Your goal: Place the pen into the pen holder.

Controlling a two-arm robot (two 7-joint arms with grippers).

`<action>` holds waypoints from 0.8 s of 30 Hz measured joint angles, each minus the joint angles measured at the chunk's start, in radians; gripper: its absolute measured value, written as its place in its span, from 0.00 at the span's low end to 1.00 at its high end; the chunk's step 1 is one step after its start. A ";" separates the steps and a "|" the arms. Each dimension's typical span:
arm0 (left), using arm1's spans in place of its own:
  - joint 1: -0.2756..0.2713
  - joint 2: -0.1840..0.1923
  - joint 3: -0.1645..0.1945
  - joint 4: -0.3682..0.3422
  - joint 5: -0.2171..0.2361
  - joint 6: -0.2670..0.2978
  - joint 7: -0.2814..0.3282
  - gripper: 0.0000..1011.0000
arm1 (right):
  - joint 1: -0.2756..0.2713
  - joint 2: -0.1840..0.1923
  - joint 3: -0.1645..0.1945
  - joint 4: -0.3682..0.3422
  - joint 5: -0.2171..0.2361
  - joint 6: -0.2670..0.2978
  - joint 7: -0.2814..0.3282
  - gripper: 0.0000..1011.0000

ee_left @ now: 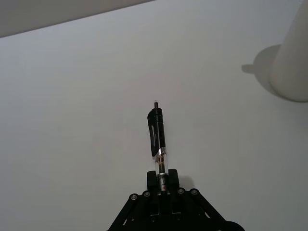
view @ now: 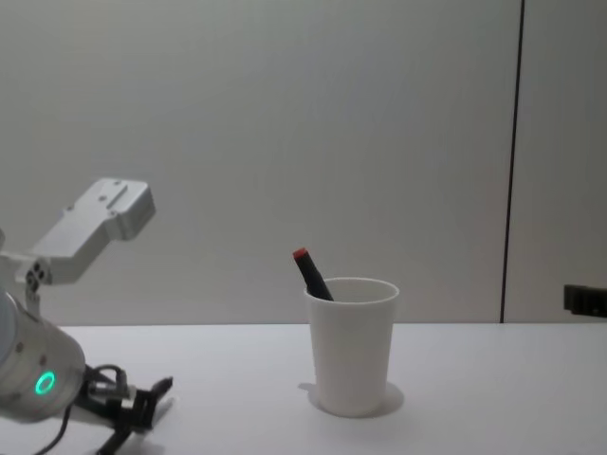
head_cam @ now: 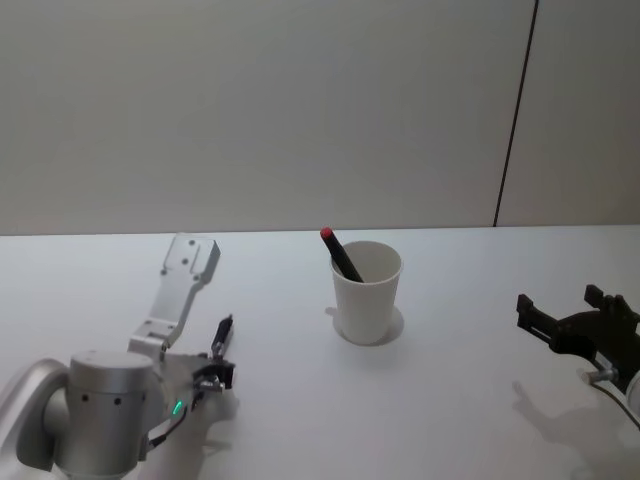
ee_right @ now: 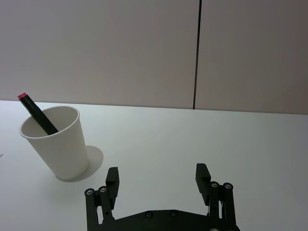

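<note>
A white paper cup, the pen holder (head_cam: 366, 292) (view: 351, 346) (ee_right: 55, 144) (ee_left: 293, 57), stands upright mid-table. A black pen with a red cap (head_cam: 340, 254) (view: 311, 273) (ee_right: 37, 113) leans inside it against the rim. My left gripper (head_cam: 215, 372) (ee_left: 162, 185) (view: 140, 403) is low over the table at the near left, well left of the cup, shut on one end of a second black pen (head_cam: 222, 338) (ee_left: 158, 137), which sticks out past the fingers. My right gripper (head_cam: 552, 328) (ee_right: 157, 178) hovers open and empty at the right, facing the cup.
The white table (head_cam: 460, 400) runs back to a grey wall with a dark vertical seam (head_cam: 515, 120). Free room lies between the cup and each gripper.
</note>
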 joint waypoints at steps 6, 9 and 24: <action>-0.001 0.006 -0.009 -0.014 0.015 -0.042 -0.013 0.14 | 0.000 0.000 0.000 0.000 0.000 0.000 0.000 0.99; -0.001 0.010 -0.013 -0.021 0.025 -0.070 -0.021 0.14 | 0.000 0.000 0.000 0.000 0.000 0.000 0.000 0.99; 0.026 0.047 -0.026 -0.061 0.089 -0.276 -0.106 0.14 | 0.000 0.000 0.000 0.000 0.000 0.000 0.000 0.99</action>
